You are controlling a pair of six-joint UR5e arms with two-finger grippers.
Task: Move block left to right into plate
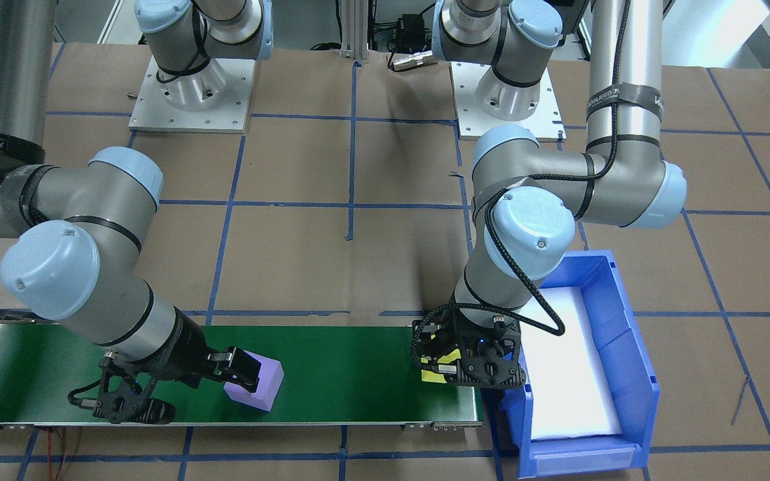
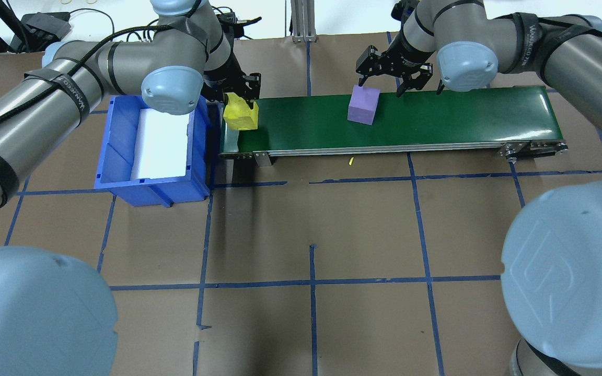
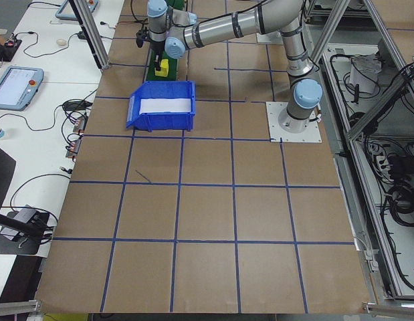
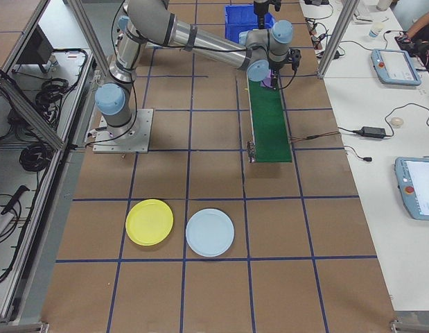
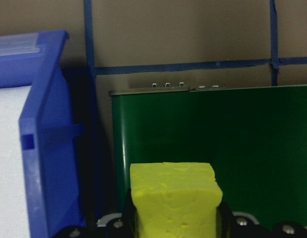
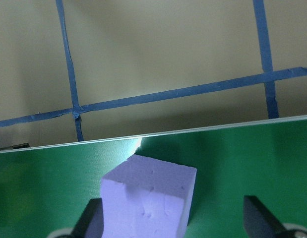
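Note:
A yellow block (image 2: 239,116) sits between the fingers of my left gripper (image 2: 238,107), which is shut on it at the left end of the green conveyor belt (image 2: 452,117); the left wrist view shows the yellow block (image 5: 173,198) just above the belt. A purple block (image 2: 363,105) rests on the belt near its middle. My right gripper (image 2: 382,86) is open and hangs over the purple block (image 6: 151,198), with one of its fingers (image 6: 92,223) close beside the block. The yellow plate (image 4: 150,222) lies on the table far from the belt.
A blue bin (image 2: 123,180) with a white liner stands next to the belt's left end, right beside my left gripper. A pale blue plate (image 4: 210,232) lies next to the yellow one. Blue tape lines cross the brown table.

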